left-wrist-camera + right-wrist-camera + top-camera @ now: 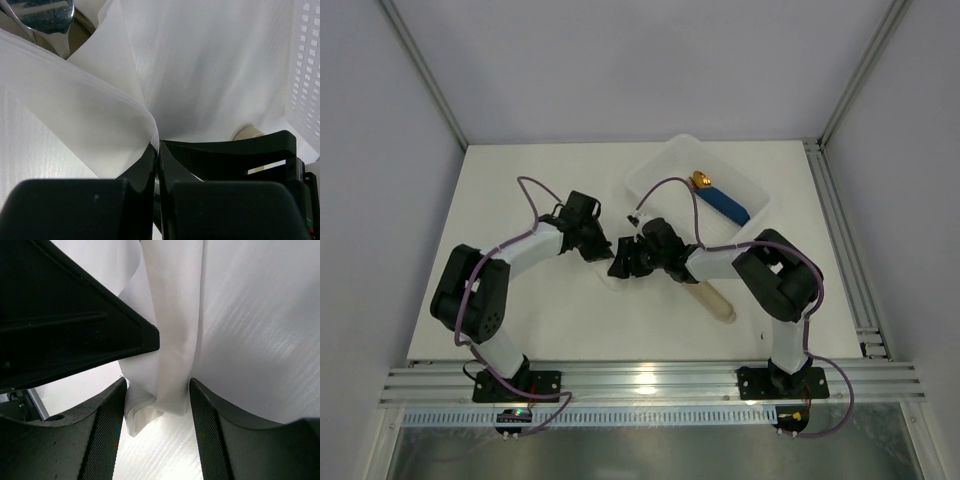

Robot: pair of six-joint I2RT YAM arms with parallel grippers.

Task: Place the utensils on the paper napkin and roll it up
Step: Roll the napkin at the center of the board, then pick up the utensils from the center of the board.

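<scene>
Left gripper point(158, 148): jaws together, pinching paper napkin point(210, 70) edge. Utensils point(47, 20) peek from fold, visible in left wrist view only. Right gripper point(157, 390): jaws apart, astride bunched fold. Overhead, both grippers block napkin. Beige sleeve point(716, 300) and white tray point(665, 172) lie right.

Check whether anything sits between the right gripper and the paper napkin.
Nothing visible does. The right gripper straddles a bunched fold of the paper napkin; the left gripper, pinching the same sheet, sits off to one side.
</scene>
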